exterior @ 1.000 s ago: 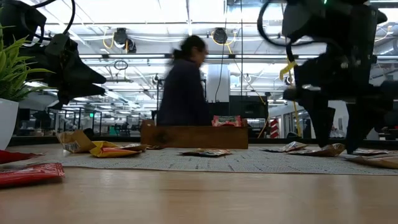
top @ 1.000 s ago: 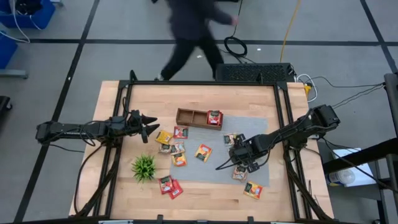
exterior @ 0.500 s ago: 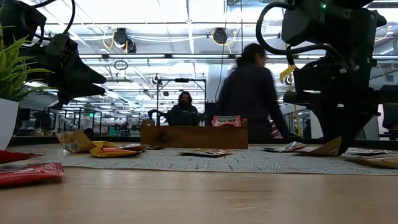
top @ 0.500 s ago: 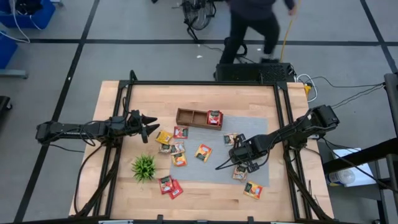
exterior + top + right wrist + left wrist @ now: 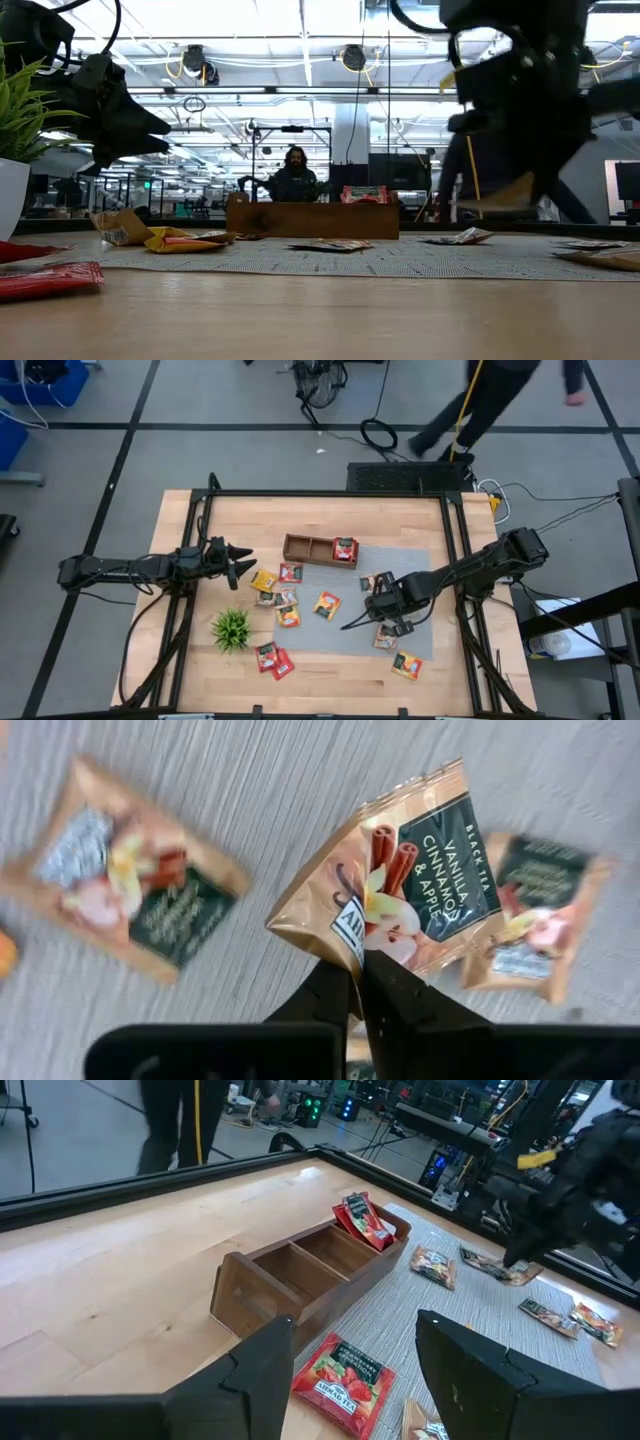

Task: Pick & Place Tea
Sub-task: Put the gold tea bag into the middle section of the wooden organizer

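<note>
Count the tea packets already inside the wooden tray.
2: two red packets lean in the wooden tray's end compartment, the one nearest the right arm. The left wrist view shows no packets in the other compartments, and none seems hidden.

right gripper [image 5: 358,982] pinched shut on the lower edge of a tan vanilla-cinnamon-apple tea packet [image 5: 405,880], packet lifted clear of the grey woven mat [image 5: 250,790], two more tan packets flat on the mat, one [image 5: 125,890] on each side [image 5: 535,915]
</note>
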`<state>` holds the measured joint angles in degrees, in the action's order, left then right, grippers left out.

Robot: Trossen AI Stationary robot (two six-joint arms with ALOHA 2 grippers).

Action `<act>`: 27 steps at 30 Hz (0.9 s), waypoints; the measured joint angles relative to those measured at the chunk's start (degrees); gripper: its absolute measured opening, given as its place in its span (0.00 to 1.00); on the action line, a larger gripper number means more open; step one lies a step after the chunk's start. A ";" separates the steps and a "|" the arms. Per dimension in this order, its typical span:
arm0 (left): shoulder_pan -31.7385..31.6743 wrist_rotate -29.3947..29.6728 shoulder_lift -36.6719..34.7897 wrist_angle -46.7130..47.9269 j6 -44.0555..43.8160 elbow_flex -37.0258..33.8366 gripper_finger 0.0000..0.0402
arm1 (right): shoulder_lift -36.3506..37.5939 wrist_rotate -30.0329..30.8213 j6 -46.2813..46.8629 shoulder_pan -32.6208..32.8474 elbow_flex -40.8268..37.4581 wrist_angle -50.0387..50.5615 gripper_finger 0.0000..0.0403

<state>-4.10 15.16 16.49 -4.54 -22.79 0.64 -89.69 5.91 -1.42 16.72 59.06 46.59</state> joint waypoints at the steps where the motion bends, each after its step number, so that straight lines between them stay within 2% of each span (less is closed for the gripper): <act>1: 0.00 0.00 0.00 0.00 0.00 0.01 0.53 | -0.04 -0.03 0.75 -0.18 1.18 1.10 0.02; 10: 0.00 0.00 0.00 0.00 0.00 0.01 0.53 | -0.02 -0.10 7.45 -2.16 12.78 7.90 0.01; 15: 0.00 0.00 0.00 0.00 0.00 0.01 0.53 | -0.02 0.43 10.73 -3.54 18.42 8.17 0.01; 19: 0.00 0.00 0.00 0.00 0.00 0.01 0.53 | -0.02 3.17 12.10 -4.13 22.04 8.17 0.01; 27: 0.00 0.00 0.00 0.01 -0.01 0.01 0.53 | -1.74 3.09 14.68 -4.71 29.31 10.08 0.01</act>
<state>-4.10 15.16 16.49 -4.52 -22.80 0.66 -91.43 8.99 13.26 12.01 88.37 56.68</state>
